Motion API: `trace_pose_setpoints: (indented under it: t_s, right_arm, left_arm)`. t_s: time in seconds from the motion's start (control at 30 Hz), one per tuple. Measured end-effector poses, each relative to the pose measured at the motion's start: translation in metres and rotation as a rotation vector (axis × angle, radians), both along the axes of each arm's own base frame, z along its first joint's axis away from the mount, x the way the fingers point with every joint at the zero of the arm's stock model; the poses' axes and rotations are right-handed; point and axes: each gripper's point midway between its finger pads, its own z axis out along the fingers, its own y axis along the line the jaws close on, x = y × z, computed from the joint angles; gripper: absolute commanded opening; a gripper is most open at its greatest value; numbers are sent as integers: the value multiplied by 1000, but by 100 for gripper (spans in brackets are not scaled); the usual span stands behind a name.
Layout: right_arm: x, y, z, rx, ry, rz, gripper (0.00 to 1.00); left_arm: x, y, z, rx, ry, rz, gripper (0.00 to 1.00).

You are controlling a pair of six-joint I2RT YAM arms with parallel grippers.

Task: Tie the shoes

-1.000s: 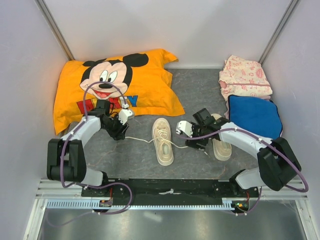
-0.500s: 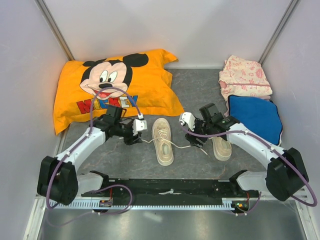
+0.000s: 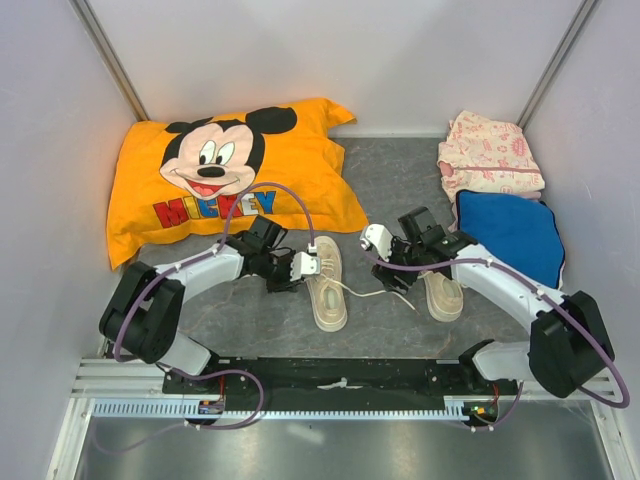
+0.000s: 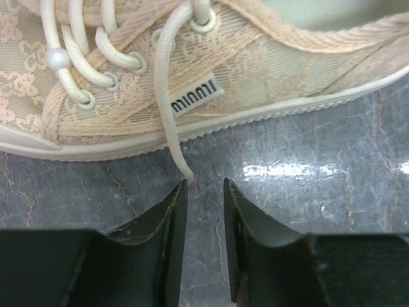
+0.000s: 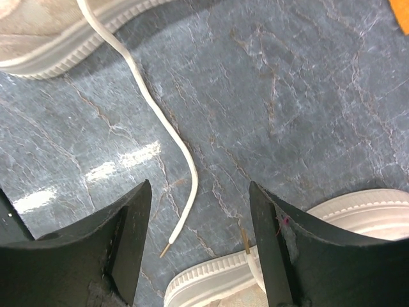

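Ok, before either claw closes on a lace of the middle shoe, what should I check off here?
1. Left claw open: ok, a narrow gap with nothing in it.
2. Left lace end inside that gap: not ok; its tip sits at one fingertip, just outside the gap.
3. Right claw open: ok, wide.
4. Right lace end between its fingers: ok; it lies loose on the floor, ungripped.
5. Middle shoe clear of the left claw's fingers: ok.
6. Other shoe, state of its laces: cannot tell; the right arm covers them.
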Motion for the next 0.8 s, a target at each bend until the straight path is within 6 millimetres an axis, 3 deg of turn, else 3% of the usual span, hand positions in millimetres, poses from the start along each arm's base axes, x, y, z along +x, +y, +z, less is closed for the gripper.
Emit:
trace_pose_setpoints:
  t_s: [0.07,0.13,0.27,0.33,0.47,0.53,0.7,0.8]
  right_arm:
    - [0,-1,-3,-12,5,-3,68]
    - [1,-3,-8,-26,16,-6,68]
    - [1,-6,-18,-55,41,-13,68]
    - [1,-6,-21,-61,50,-14,68]
    - [0,-7,-23,-67,57,-13,68]
    - [0,-7,-24,-68,59,-13,67]
    - [0,-7,-30,-78,76,-15,66]
    - [-1,-9,-37,-93,95,-16,65]
  left_arm:
    - [2,0,-2,8,-5,0,17]
    - [3,0,-2,8,-9,-2,14]
    - [6,-2,2,3,-20,-4,28]
    - [8,-3,3,0,-26,-4,29]
    - [9,-5,2,2,-24,-6,7]
    - [8,-5,0,5,-18,-8,1]
    - [3,-9,7,-21,-5,-21,2]
    - [-4,-15,26,-76,-10,-45,2]
